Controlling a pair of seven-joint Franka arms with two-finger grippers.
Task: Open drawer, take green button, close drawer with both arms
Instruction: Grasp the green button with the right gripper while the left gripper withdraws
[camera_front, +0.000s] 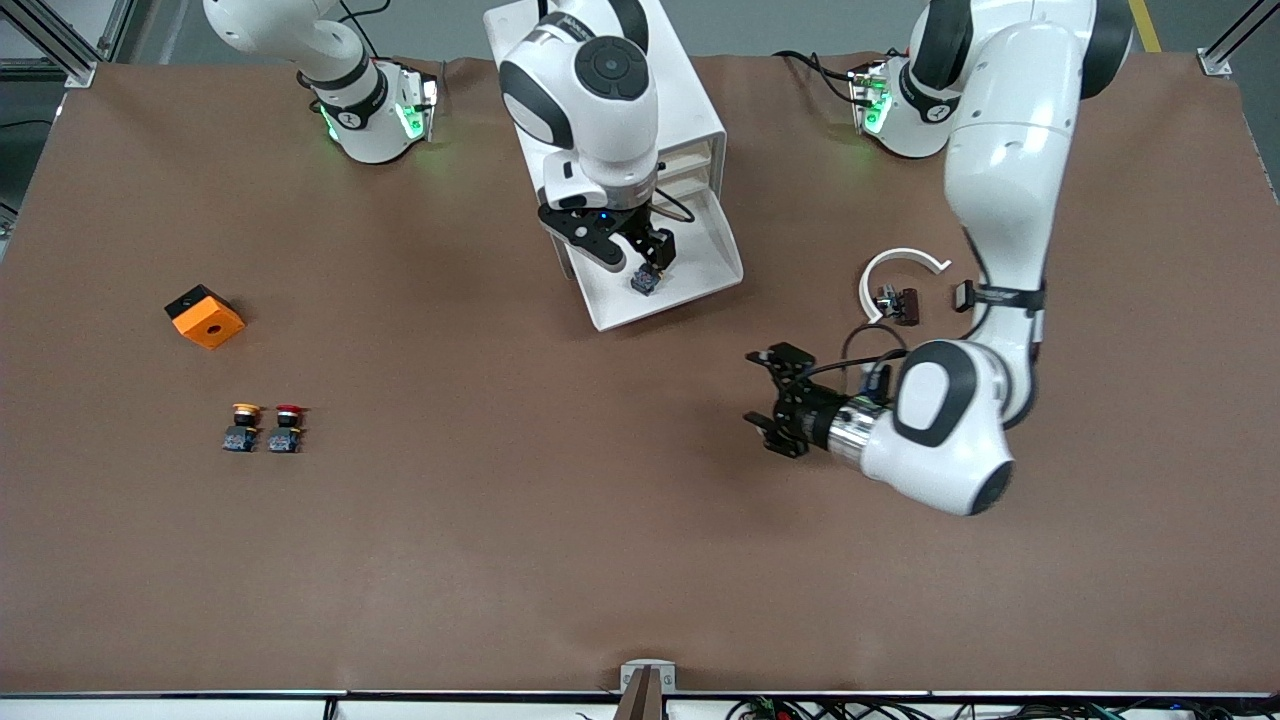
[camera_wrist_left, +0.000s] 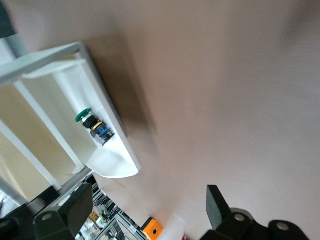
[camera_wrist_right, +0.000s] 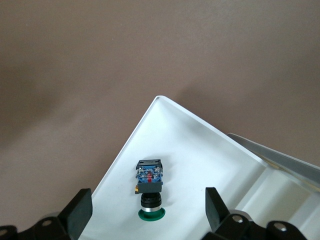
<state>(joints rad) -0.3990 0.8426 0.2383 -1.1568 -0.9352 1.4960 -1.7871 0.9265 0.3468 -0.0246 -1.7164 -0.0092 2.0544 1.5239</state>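
Right gripper (camera_front: 648, 262) over the open drawer (camera_front: 700, 290), fingers spread wide, holding nothing.
The button (camera_wrist_right: 150, 189) lies on its side on the smooth white drawer floor directly under the fingers: round green cap, black barrel, blue block base with a small red label, unreadable. Glossy white cabinet (camera_front: 690, 105) with cream panels. Left gripper (camera_front: 775, 400) moves over the matte brown table (camera_front: 500, 550), fingers apart, empty.

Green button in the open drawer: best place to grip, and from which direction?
Grip the button across its black body, between green cap and bluish base. It lies on its side in the drawer, so descend from above. The right tool is open over it, fingers astride; the left tool moves over the table.
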